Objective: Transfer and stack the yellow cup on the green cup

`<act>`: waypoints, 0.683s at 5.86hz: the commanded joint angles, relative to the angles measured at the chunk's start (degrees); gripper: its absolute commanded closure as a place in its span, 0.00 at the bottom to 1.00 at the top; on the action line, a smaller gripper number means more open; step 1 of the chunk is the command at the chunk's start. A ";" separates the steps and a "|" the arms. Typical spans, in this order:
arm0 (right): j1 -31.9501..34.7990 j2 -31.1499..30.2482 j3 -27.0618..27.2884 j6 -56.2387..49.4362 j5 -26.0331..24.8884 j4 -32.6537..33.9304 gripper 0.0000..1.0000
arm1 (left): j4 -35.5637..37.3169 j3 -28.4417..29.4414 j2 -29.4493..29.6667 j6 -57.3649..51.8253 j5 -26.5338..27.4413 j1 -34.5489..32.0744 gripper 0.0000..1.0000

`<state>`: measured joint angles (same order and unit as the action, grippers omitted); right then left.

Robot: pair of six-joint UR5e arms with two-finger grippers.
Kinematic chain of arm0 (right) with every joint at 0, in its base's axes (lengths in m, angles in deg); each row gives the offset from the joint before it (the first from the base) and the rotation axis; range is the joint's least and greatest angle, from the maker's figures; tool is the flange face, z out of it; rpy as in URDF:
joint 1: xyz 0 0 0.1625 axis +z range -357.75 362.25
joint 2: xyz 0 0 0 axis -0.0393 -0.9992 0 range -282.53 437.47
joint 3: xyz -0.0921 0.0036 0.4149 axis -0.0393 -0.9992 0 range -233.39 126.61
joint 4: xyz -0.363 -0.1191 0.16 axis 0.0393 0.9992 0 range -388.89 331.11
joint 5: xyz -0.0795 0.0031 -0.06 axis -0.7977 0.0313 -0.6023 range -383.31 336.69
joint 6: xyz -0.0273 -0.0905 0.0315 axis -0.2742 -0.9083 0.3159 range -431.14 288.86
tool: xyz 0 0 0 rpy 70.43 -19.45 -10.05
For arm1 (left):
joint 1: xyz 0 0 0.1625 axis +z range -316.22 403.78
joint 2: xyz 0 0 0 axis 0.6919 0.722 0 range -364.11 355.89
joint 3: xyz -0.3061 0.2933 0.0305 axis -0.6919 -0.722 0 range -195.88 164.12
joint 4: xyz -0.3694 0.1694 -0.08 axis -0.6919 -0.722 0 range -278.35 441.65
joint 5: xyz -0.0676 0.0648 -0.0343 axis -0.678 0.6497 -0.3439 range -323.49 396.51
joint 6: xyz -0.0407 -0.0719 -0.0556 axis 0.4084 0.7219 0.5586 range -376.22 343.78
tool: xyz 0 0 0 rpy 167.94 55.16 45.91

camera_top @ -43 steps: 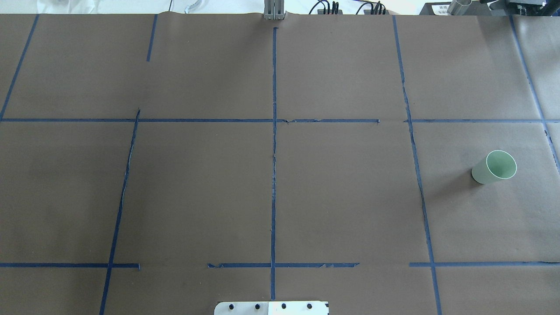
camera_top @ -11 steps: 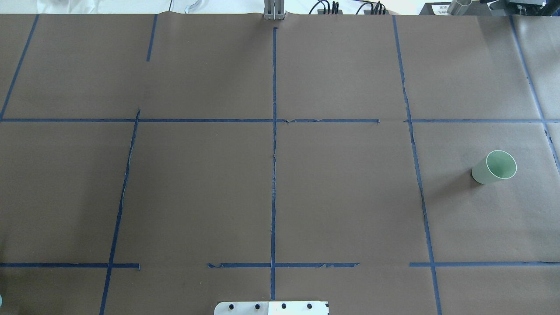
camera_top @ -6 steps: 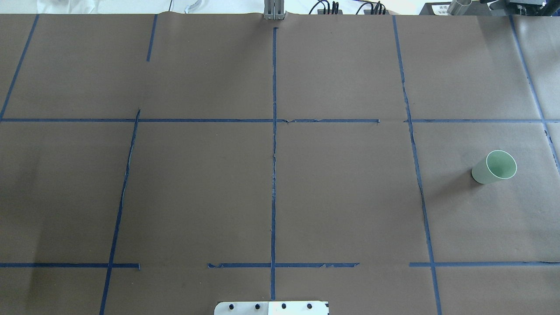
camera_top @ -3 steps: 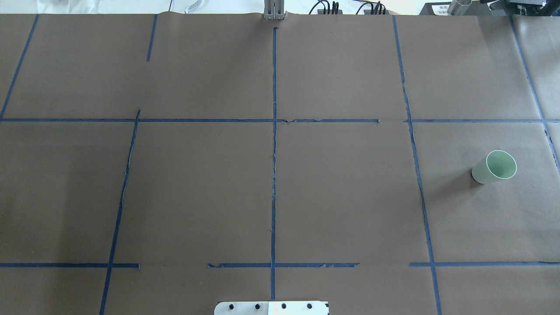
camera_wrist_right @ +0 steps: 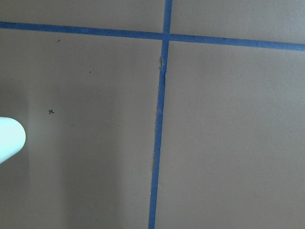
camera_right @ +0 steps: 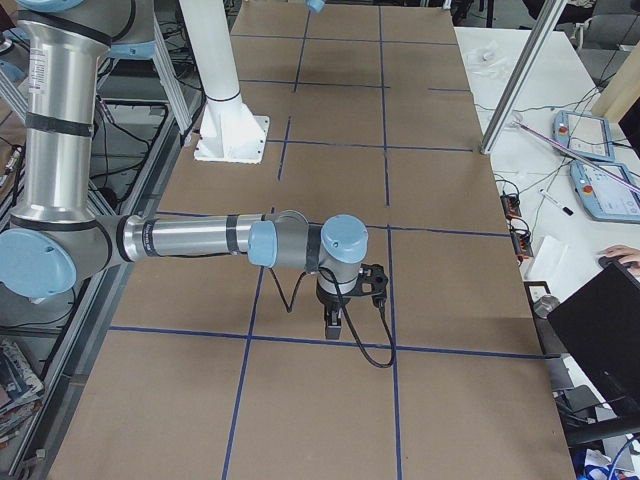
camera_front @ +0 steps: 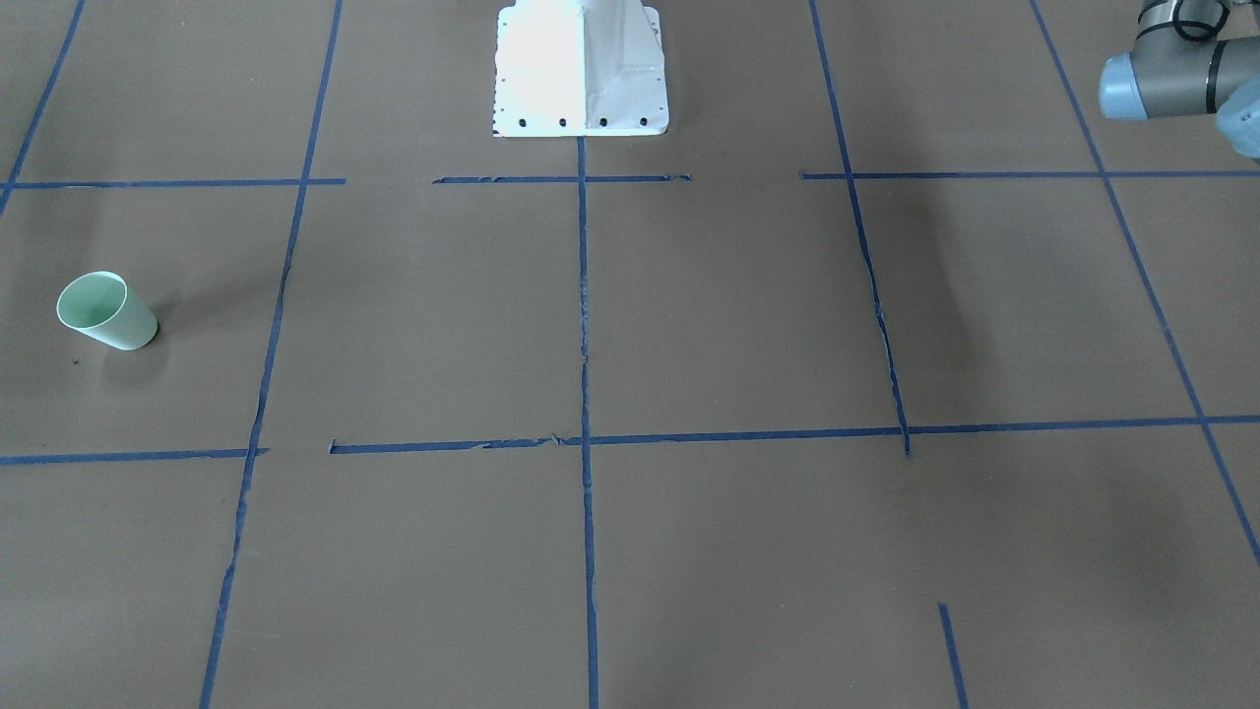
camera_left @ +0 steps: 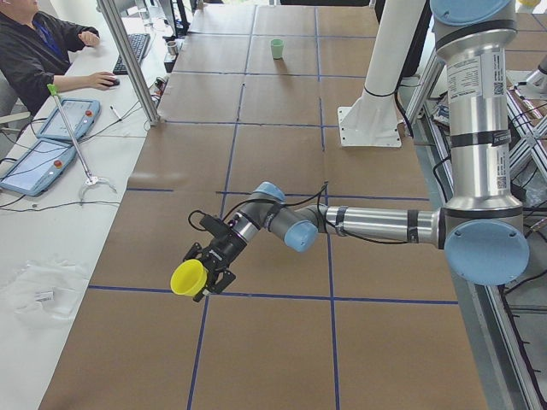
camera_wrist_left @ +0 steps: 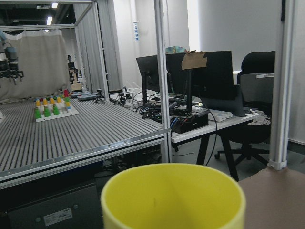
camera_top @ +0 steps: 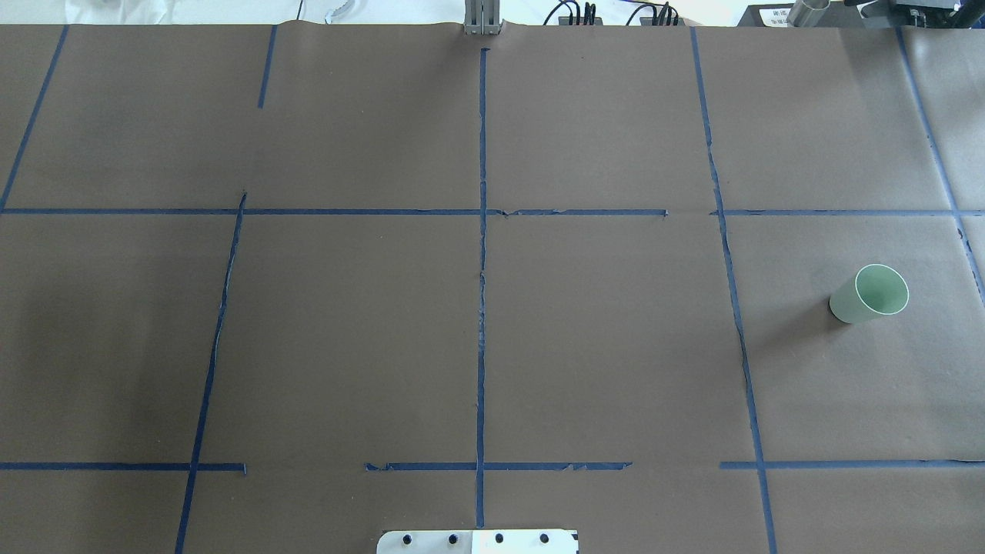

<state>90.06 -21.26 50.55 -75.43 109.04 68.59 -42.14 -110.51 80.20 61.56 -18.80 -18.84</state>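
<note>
At three o'clock on the table in the overhead view, the green cup stands upright, alone. Near eight o'clock in the left side view, the yellow cup sits tipped sideways at the left gripper. The fingers of this gripper are partly open; I cannot tell the finger spread of the right gripper

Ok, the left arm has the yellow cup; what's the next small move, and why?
Probably swing the left arm inward, carrying the yellow cup toward the table's middle. The cup is at the left gripper near the table's left end, outside the overhead view, while the green cup stands upright at the far right end, likely too far for one arm.
</note>
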 commanded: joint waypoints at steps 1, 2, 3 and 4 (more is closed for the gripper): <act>-1.32 0.37 0.03 0.06 0.01 0.00 0.00 | -7.40 0.06 9.33 -3.52 -9.07 -0.31 0.52; -1.85 0.46 -0.15 0.15 0.01 0.00 0.00 | -7.34 -0.20 15.29 -3.78 -9.38 -0.14 0.56; -2.03 0.46 -0.06 -0.02 0.44 0.00 0.00 | -7.17 0.23 19.88 -4.48 -9.38 1.95 0.58; -2.98 1.94 0.03 0.15 0.45 0.00 0.00 | -7.25 0.24 24.19 -13.19 -8.77 5.63 0.58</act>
<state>87.82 -20.35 50.50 -75.37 109.39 68.58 -49.31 -110.35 100.05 54.54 -27.90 -16.19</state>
